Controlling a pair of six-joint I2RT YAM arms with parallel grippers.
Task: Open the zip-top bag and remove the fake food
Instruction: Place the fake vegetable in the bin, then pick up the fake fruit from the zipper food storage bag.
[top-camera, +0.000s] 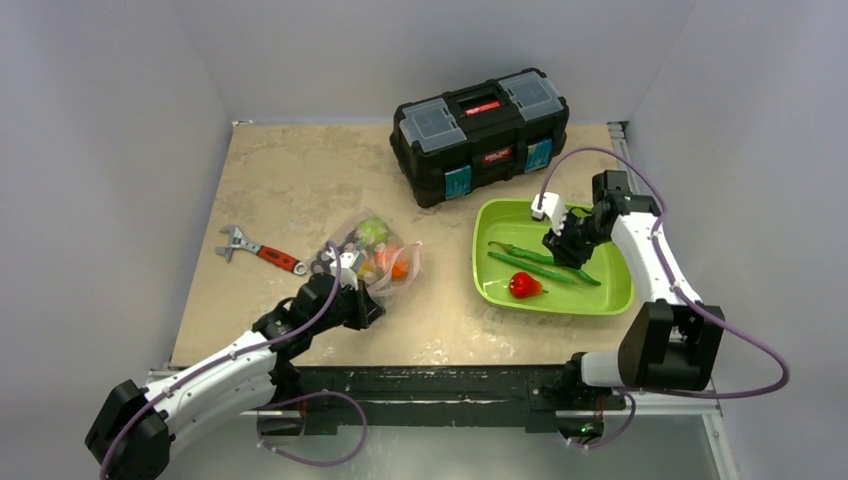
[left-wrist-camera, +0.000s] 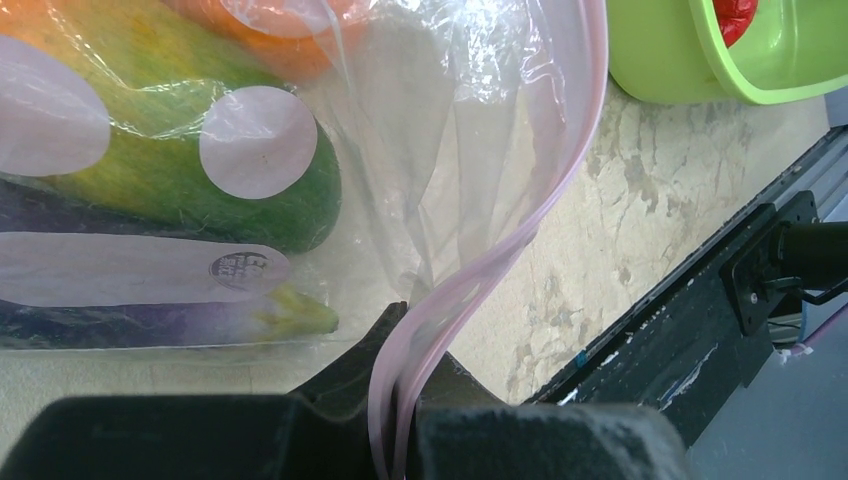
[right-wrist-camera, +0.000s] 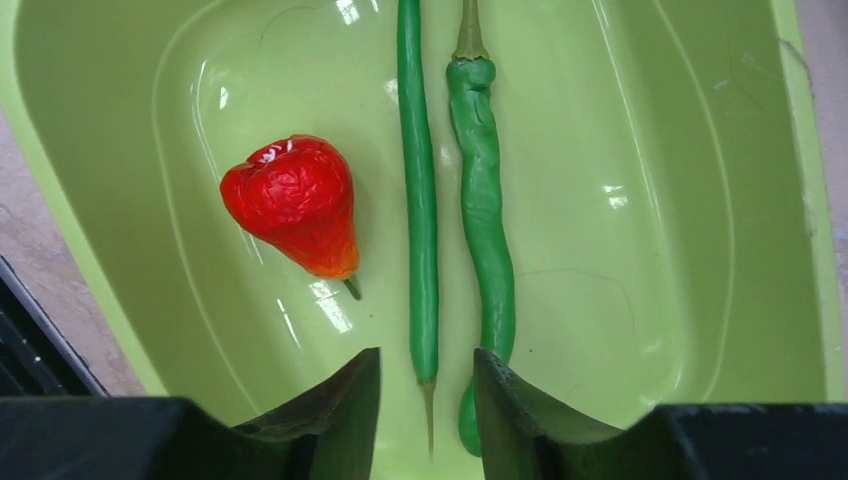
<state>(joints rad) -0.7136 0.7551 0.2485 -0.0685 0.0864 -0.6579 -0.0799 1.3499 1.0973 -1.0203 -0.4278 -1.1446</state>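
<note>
Lying on the table (top-camera: 300, 170), left of centre: bag (top-camera: 378, 250), clear and crinkled, food still inside.

Contents seen through the plastic in the left wrist view:
- mango (left-wrist-camera: 170, 150), orange shading to green
- eggplant (left-wrist-camera: 150, 318), purple with a pale green end, just below the mango
- an orange piece at the upper edge, kind not clear

Zip strip (left-wrist-camera: 572, 150): pink, curves down the bag's edge and runs into the left gripper (left-wrist-camera: 400, 340). The jaws are clamped on the strip, no gap showing. In the top view this gripper sits at the bag's near edge.

Tray (top-camera: 612, 292): lime green, right of the bag and apart from it. It holds:
- pepper (right-wrist-camera: 295, 205), red, toward the tray's near left
- slim bean (right-wrist-camera: 420, 200), straight
- thick bean (right-wrist-camera: 485, 200), kinked, side by side with the slim one

Right gripper (right-wrist-camera: 427, 380): hangs over the tray with jaws parted, gripping nothing. The slim bean's tip lies on the tray floor under the gap.

Toolbox (top-camera: 480, 135): black, lid shut, at the table's far edge behind the tray.

Wrench (top-camera: 258, 250): red handle, left of the bag, not touching it
</note>
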